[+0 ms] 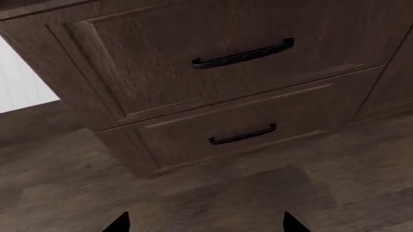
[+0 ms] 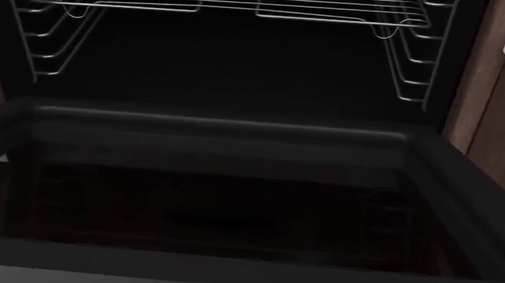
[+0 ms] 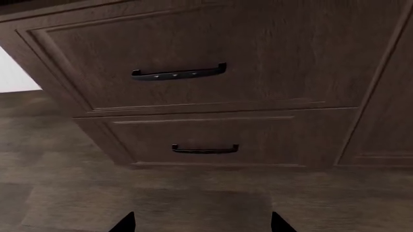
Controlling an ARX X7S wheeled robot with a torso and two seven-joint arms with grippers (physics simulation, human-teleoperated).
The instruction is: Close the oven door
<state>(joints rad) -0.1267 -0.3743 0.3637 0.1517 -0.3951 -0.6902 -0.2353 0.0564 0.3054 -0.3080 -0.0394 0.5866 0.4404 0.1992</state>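
The oven door hangs open and lies flat, filling the lower half of the head view, with dark glass in the middle and a grey rim nearest me. Behind it the black cavity shows wire racks at the top. Neither arm appears in the head view. My left gripper is open over bare wooden floor, only its two black fingertips showing. The right gripper is open too, its fingertips wide apart above the floor, holding nothing.
Both wrist views face a brown wooden cabinet with two stacked drawers, each with a black bar handle. Dark plank floor lies below. Brown cabinet side flanks the oven at right.
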